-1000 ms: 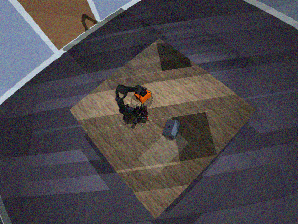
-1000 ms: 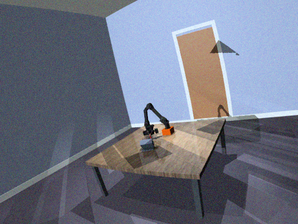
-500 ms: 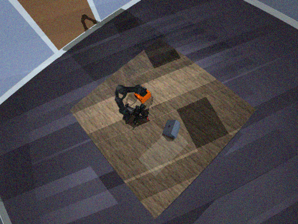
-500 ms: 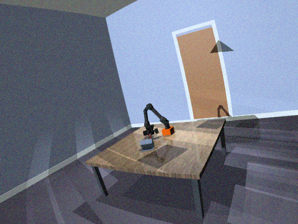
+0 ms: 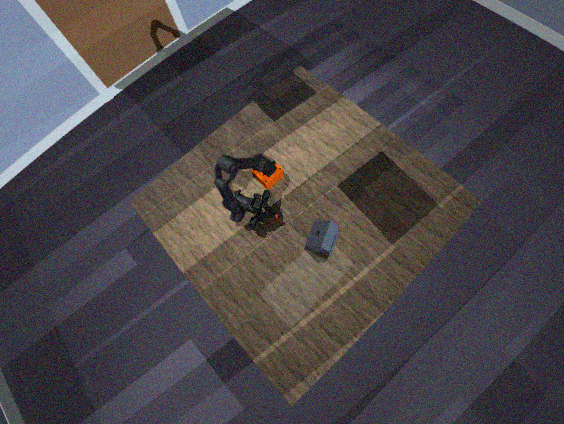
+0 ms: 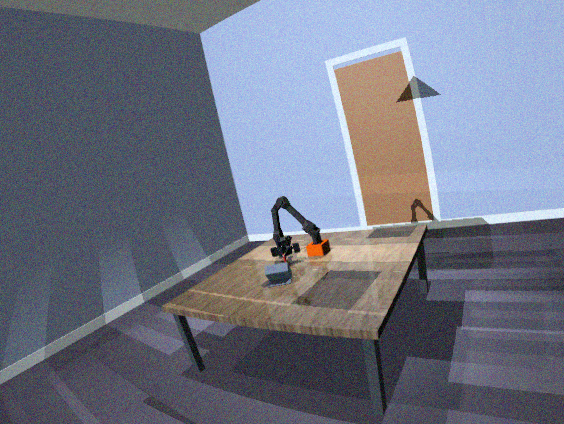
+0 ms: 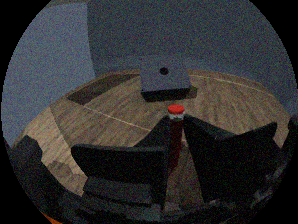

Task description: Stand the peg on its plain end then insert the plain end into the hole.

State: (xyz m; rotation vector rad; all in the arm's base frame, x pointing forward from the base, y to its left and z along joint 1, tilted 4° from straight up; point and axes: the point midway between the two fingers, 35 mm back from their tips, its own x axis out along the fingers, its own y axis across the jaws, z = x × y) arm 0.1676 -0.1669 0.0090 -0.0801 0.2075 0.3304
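Observation:
The red peg [image 5: 276, 217] [image 6: 284, 258] [image 7: 175, 142] is between the fingers of my gripper [image 7: 176, 119], which is shut on it. In the wrist view its red tip and white band stick up past the fingertips. In the exterior view it looks roughly upright, with the banded end up. Its lower end is hidden or too small to see, so I cannot tell whether it touches the table [image 5: 215, 250] [image 6: 240, 295]. The grey-blue sloped panel [image 5: 320, 240] [image 6: 278, 273] [image 7: 165, 84] stands apart from the gripper, farther out from the robot. Its dark hole [image 7: 164, 71] shows in the wrist view and is empty.
The orange robot base block [image 5: 270, 176] [image 6: 318, 248] sits behind the gripper, and the black arm [image 5: 224, 177] [image 6: 282, 202] arches up from it and down to the peg. Dark shadow patches lie across the table.

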